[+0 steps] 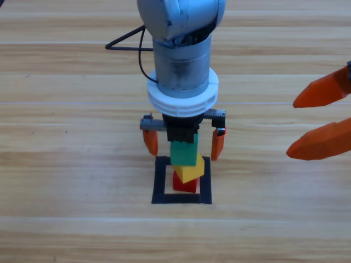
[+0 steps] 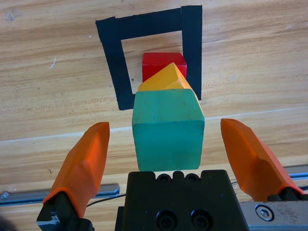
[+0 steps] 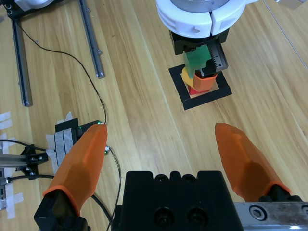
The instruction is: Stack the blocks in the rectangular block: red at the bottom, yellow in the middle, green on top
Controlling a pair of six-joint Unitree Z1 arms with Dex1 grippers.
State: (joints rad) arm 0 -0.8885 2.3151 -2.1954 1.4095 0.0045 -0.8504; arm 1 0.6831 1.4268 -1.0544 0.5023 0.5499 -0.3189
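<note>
Teal-green cube (image 2: 167, 131) topping stack, yellow (image 2: 164, 80) apparently askew

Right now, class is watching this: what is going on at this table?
The left gripper hangs over a stack inside the black tape outline, jaws open on either side of the green cube without touching it. Green sits on the yellow cube, which is turned askew on the red cube. The right gripper waits open at the right edge.
</note>
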